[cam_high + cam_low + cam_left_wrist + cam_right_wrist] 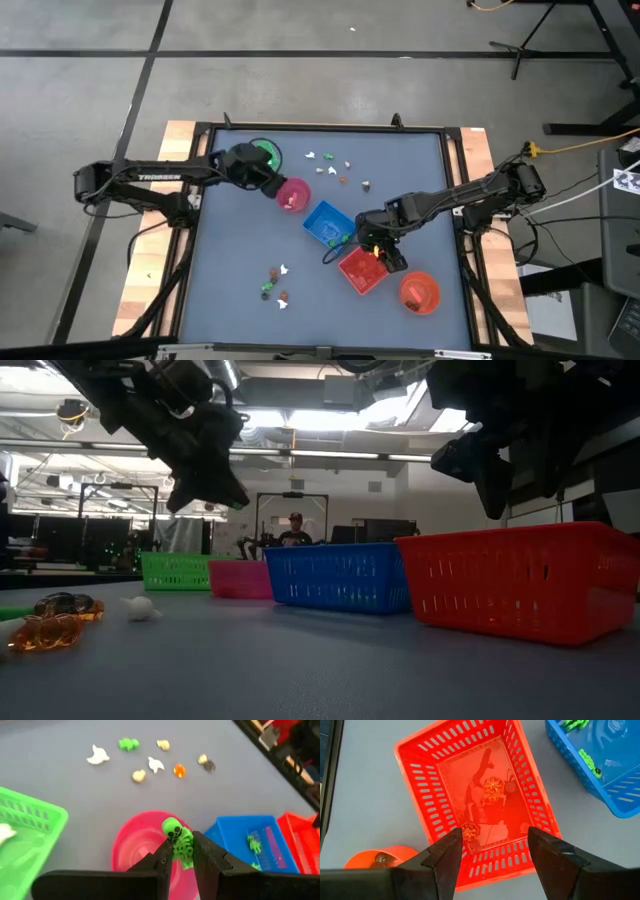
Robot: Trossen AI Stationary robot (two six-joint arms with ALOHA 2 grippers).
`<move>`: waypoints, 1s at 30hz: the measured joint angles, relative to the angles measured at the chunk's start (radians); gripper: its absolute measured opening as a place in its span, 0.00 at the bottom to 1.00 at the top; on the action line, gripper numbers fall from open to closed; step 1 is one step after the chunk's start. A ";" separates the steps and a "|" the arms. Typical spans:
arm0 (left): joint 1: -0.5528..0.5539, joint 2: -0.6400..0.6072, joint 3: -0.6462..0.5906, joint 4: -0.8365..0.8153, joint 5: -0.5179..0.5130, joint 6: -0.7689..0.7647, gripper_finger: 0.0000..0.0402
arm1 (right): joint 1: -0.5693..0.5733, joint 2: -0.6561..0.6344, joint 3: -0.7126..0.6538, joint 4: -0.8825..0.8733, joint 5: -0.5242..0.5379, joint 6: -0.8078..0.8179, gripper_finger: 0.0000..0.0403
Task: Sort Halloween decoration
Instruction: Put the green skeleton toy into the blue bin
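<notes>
Green skeleton (pixel 179 841): a tiny green figure with a round head, pinched between the left gripper's fingers and held above the pink bowl.
Left gripper (pixel 179 854): closed on the green skeleton; in the high view it hangs between the green tray and the pink bowl, the arm stretched in from the table's left edge with its wrist bent downward.
Pink bowl (pixel 293 194): round, near the table's middle; the landmark for the rest.
Green tray (pixel 265 155): just beside the pink bowl, toward the left arm's side; something white lies in it.
Loose trinkets, far group (pixel 335 167): white, green, tan, orange and dark pieces scattered on the table beyond the pink bowl, mostly apart from one another.
Loose trinkets, near group (pixel 275 283): a few small pieces, white, green and brownish, well apart from the pink bowl toward the table's near edge.
Blue tray (pixel 328 224): just beside the pink bowl on the right arm's side; green pieces lie inside.
Red tray (pixel 485 800): past the blue tray from the pink bowl; two orange pumpkin pieces (pixel 491 788) lie on its floor.
Right gripper (pixel 492 851): fingers spread wide and empty, pointing down above the red tray; the arm reaches in from the table's right edge, elbow bent.
Orange bowl (pixel 420 292): farthest from the pink bowl, beside the red tray; a small dark piece sits inside.
</notes>
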 joint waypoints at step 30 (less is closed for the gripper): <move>-0.180 0.009 0.002 0.392 -0.065 0.004 0.11 | 0.000 0.000 0.000 0.000 0.000 0.000 0.56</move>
